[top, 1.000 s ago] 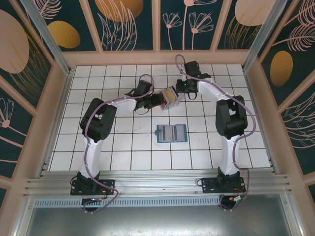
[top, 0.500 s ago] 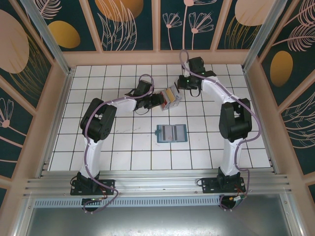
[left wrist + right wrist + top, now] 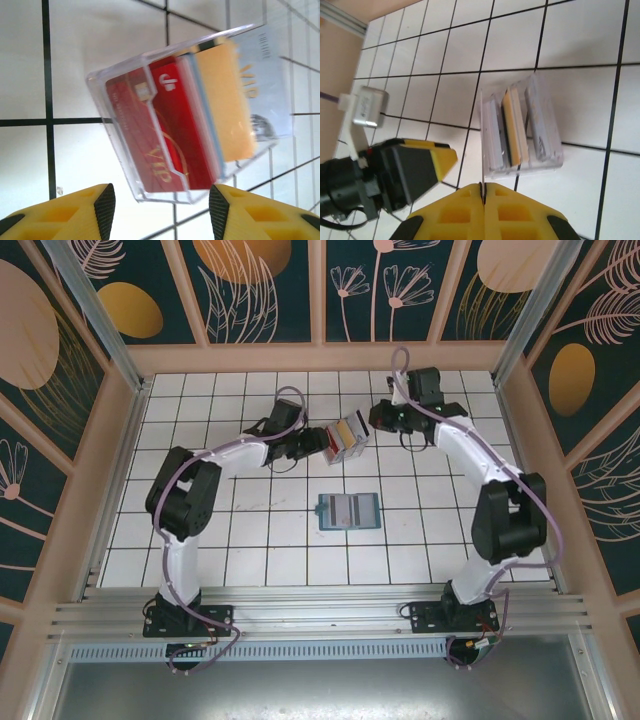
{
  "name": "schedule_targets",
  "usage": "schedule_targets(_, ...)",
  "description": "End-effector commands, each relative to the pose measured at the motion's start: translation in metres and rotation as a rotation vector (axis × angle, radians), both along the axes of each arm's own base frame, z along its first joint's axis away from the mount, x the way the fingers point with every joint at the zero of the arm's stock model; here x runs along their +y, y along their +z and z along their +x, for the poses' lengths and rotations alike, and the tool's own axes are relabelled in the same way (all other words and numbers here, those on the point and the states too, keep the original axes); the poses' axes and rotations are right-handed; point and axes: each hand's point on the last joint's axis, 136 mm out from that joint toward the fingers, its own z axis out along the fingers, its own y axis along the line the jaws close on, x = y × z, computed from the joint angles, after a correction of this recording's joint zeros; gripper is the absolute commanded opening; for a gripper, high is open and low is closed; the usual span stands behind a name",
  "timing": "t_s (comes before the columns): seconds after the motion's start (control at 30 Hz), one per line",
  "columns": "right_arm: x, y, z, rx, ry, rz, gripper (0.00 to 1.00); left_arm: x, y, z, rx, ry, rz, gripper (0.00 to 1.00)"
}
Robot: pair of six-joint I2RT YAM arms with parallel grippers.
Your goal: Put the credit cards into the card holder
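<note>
The credit cards stand on edge in a small clear plastic box (image 3: pixel 347 439): red ones (image 3: pixel 167 125), a yellow one (image 3: pixel 225 105) and a pale one (image 3: pixel 272 80). My left gripper (image 3: pixel 162 200) is open just short of the box's near corner, its pads apart on either side. In the top view it sits at the box's left (image 3: pixel 318 443). My right gripper (image 3: pixel 483 186) is shut on one thin card (image 3: pixel 481 140), seen edge-on beside the box (image 3: pixel 540 150); from above it is right of the box (image 3: pixel 378 420). The teal card holder (image 3: pixel 348 510) lies open mid-table.
The white tiled table (image 3: pixel 250 530) is fenced by tall patterned panels in wooden frames (image 3: pixel 330 358), with an aluminium rail (image 3: pixel 320 615) along the near edge. The left gripper's yellow finger (image 3: pixel 437 160) stands close to the right gripper, left of the box.
The right gripper has shut on a thin card and drawn back to the right, away from the box. The left arm has stretched a little farther out, and the box has stayed in place.
</note>
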Motion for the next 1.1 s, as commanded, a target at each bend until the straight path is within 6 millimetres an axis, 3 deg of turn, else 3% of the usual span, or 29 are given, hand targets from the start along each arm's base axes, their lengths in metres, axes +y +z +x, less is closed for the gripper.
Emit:
schedule_targets(0.0,0.0,0.021,-0.024,-0.044,0.0,0.08,0.03,0.012,0.041,-0.008,-0.084,0.014,-0.012,0.55)
schedule_targets(0.1,-0.005,0.012,-0.049,-0.028,-0.01,0.092,0.02,0.019,0.053,-0.026,-0.116,-0.001,-0.035,0.55)
schedule_targets(0.27,-0.014,-0.019,-0.09,0.033,-0.031,0.098,0.02,0.029,0.056,-0.068,-0.151,-0.058,-0.1,0.55)
schedule_targets(0.33,-0.016,-0.031,-0.105,0.059,-0.041,0.118,0.02,0.038,0.042,-0.09,-0.131,-0.071,-0.102,0.54)
schedule_targets(0.47,-0.014,-0.052,-0.129,0.089,-0.049,0.154,0.03,0.047,0.031,-0.124,-0.124,-0.097,-0.115,0.54)
schedule_targets(0.63,0.005,-0.08,-0.155,0.128,-0.037,0.167,0.03,0.049,0.014,-0.159,-0.085,-0.149,-0.102,0.52)
schedule_targets(0.83,0.017,-0.107,-0.166,0.165,-0.052,0.179,0.03,0.043,-0.002,-0.179,-0.04,-0.175,-0.074,0.5)
schedule_targets(1.07,0.016,-0.124,-0.165,0.173,-0.08,0.187,0.03,0.033,-0.03,-0.184,0.037,-0.167,-0.049,0.44)
